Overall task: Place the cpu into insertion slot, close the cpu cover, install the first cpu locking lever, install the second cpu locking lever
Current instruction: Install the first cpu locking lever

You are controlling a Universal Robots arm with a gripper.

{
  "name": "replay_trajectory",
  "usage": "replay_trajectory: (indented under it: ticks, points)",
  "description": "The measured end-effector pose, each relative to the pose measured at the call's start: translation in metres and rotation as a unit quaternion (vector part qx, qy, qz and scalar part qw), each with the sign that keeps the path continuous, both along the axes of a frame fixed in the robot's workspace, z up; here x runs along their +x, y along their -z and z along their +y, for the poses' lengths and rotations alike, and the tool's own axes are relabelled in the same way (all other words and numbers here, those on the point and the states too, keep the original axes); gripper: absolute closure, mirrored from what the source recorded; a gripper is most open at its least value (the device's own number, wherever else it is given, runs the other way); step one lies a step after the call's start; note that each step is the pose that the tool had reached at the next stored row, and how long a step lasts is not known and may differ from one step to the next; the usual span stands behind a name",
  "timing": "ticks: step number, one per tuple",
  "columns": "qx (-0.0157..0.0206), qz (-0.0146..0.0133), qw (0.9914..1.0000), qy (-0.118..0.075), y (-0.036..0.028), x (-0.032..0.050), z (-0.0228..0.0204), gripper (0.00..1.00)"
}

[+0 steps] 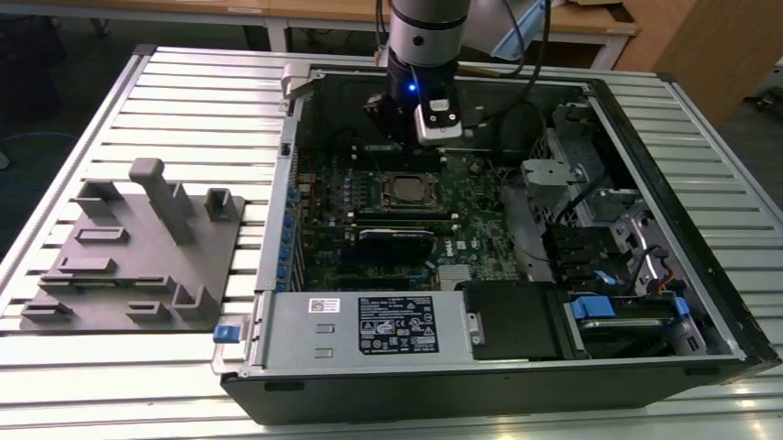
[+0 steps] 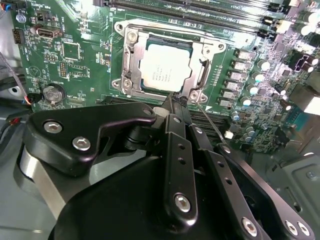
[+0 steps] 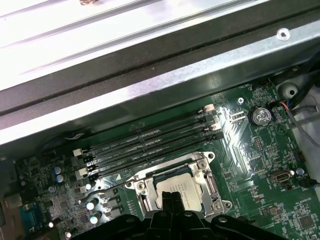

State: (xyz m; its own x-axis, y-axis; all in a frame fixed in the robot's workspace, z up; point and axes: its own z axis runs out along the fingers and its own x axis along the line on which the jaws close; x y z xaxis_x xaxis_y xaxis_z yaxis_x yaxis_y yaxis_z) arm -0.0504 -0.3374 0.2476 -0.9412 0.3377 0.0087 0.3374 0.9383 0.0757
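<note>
In the second wrist view the gripper (image 2: 171, 98) has its two black fingers (image 2: 176, 150) pressed together, and nothing can be seen between them. The tips are at the edge of the socket (image 2: 170, 40); whether they touch the metal there I cannot tell. The chip (image 2: 162, 70) lies flat in the socket with its pale grey top facing up. The cover (image 2: 131, 65) lies down around the chip, whose top shows through the cover's square window. A thin metal rod (image 2: 210, 122) runs out from the corner of the socket nearest the fingertips and slants away over the green board (image 2: 75, 75). I cannot tell whether it is latched.

In the first wrist view four long black slots (image 3: 150, 140) lie side by side just beside the socket. Past them rises the grey metal wall of the computer case (image 3: 150, 90). A round coin battery (image 3: 259, 116) sits on the board, well apart from the socket.

In the exterior view the arm (image 1: 423, 37) comes down into the open case, just beyond the socket. A long black module (image 1: 394, 236) lies on the board just on the socket's other side. Farther on that side a silvery box with a label (image 1: 367, 325) fills the case edge. A grey moulded tray (image 1: 135, 247) rests on the slatted metal table (image 1: 123, 92), well apart from the socket toward the exterior view's left, outside the case.
</note>
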Motion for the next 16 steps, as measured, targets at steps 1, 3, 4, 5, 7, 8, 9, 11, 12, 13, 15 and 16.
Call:
replay_trajectory:
  ticks: [1,3,4,5,7,8,9,11,12,13,15,16]
  points:
    - [0.0,0.0,1.0,-0.003,0.0,0.0,0.0,0.9]
    - [0.0,0.0,0.99996,-0.009,0.0,0.0,0.0,0.9]
    - [0.0,0.0,0.99994,-0.011,0.0,0.0,0.0,0.9]
    - [0.0,0.0,0.99992,-0.013,0.0,0.0,0.0,0.9]
    - [0.0,0.0,0.99986,-0.016,0.0,0.0,0.0,0.9]
    - [0.0,0.0,0.99984,-0.018,0.0,0.0,0.0,0.9]
    - [0.0,0.0,0.99982,-0.019,0.0,0.0,0.0,0.9]
    - [0.0,0.0,0.99981,-0.019,0.0,0.0,0.0,0.9]
    - [0.0,0.0,0.99981,-0.02,0.0,0.0,0.0,0.9]
    - [0.0,0.0,0.9998,-0.02,0.0,-0.0001,0.0,0.9]
    - [0.0,0.0,0.99981,-0.02,0.0,-0.0002,-0.0001,0.9]
    - [0.0,0.0,0.9998,-0.02,0.0,-0.0003,-0.0001,0.9]
